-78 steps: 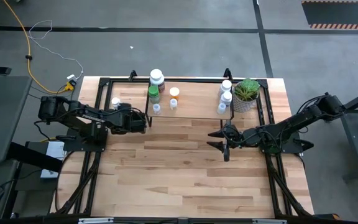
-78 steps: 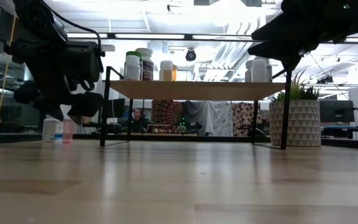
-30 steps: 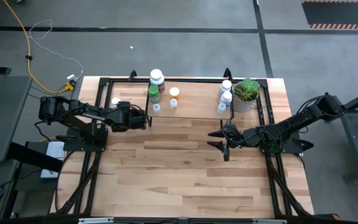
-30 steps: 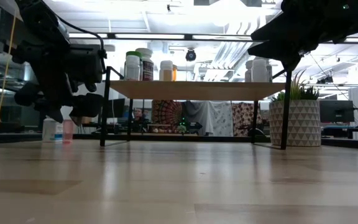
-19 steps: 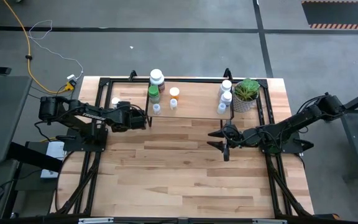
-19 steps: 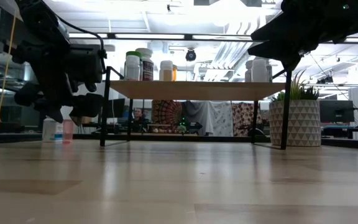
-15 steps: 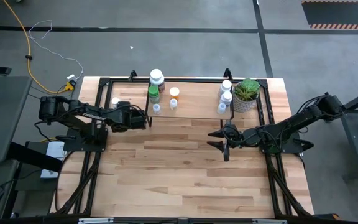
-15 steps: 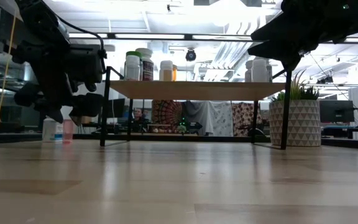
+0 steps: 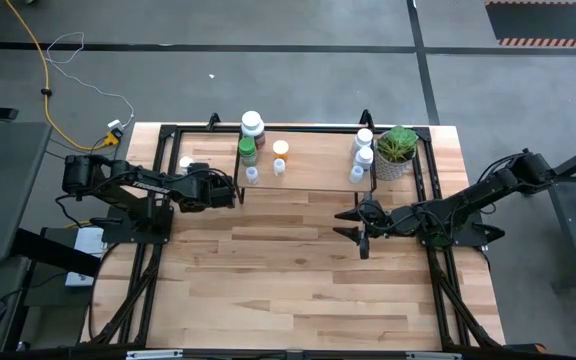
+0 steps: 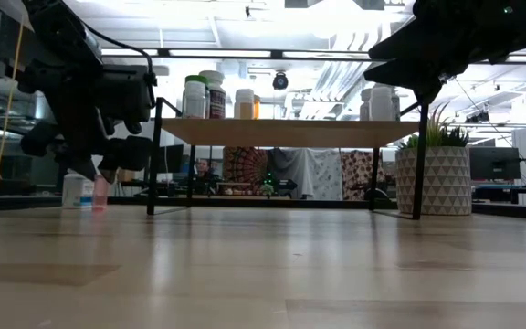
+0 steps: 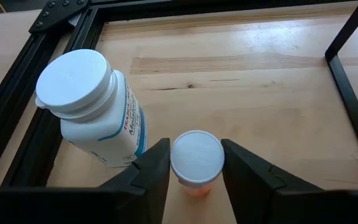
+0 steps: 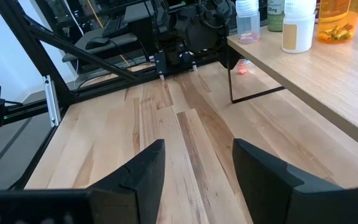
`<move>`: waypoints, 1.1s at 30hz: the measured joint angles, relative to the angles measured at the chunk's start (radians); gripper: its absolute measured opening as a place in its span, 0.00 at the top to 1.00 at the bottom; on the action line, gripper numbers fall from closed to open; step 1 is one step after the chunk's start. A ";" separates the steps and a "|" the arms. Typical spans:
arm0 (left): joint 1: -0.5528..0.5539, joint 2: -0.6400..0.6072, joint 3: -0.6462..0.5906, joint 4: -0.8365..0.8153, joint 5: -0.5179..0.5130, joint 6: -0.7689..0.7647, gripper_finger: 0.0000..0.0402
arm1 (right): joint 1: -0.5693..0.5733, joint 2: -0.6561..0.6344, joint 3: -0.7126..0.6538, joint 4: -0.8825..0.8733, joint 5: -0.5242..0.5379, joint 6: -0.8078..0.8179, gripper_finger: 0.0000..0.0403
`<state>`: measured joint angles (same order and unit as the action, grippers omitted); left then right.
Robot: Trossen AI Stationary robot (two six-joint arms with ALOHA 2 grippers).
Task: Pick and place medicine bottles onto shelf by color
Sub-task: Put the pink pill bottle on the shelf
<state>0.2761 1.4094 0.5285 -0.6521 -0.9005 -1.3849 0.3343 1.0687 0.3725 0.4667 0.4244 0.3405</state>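
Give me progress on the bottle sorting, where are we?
Mostly done: several bottles already stand on the shelf, a group at its left end and white ones by the plant. In hand: the left pincer straddles a small orange bottle on the table, fingers either side, closed on it. Left: that one and the large white bottle beside it. The right pincer waits open over mid-table.

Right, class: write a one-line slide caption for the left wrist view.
Left tool straddling a small white-capped orange bottle, a larger white bottle beside it.
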 joint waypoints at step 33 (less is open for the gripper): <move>0.000 0.000 0.000 -0.002 -0.008 0.000 0.70 | 0.000 0.000 0.000 -0.011 0.000 0.000 0.56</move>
<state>0.2760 1.4094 0.5285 -0.6537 -0.9085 -1.3846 0.3341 1.0689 0.3725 0.4553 0.4244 0.3401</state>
